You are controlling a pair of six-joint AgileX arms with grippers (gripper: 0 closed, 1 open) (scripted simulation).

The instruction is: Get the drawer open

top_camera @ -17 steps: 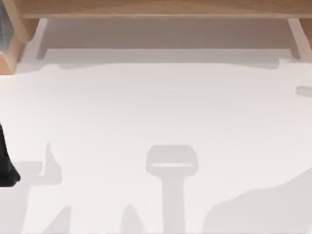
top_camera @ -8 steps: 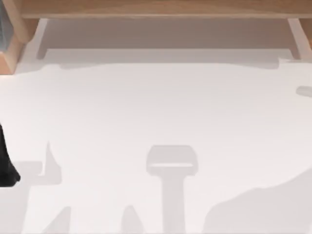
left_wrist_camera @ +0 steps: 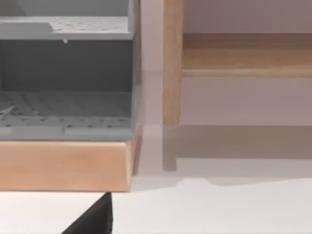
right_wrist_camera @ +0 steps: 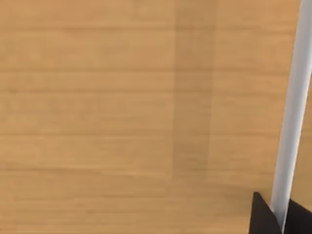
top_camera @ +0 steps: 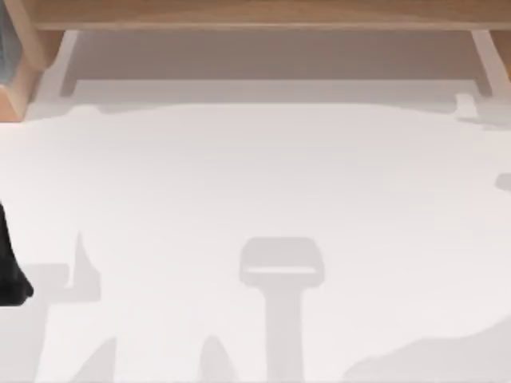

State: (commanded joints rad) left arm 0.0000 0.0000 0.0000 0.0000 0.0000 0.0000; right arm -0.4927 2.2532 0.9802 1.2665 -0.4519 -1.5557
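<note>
The drawer front (right_wrist_camera: pixel 122 112) is a light wooden panel seen close up in the right wrist view. Its white bar handle (right_wrist_camera: pixel 292 107) runs along the panel. My right gripper (right_wrist_camera: pixel 283 217) has one black fingertip on each side of that bar, closed against it. My left arm (top_camera: pixel 8 271) is parked at the table's left edge. One of its dark fingertips (left_wrist_camera: pixel 95 219) shows above the white table, facing a wooden cabinet.
A wooden shelf (top_camera: pixel 255 16) on wooden legs spans the back of the table. A wooden cabinet (left_wrist_camera: pixel 63 165) with grey perforated shelves (left_wrist_camera: pixel 63 112) stands at the back left, beside a wooden post (left_wrist_camera: pixel 172 63). Shadows lie across the white tabletop (top_camera: pixel 255 183).
In the top view the shadows at the table's right side have shifted toward the near edge and the large one at the bottom right has shrunk. The left arm has stayed still.
</note>
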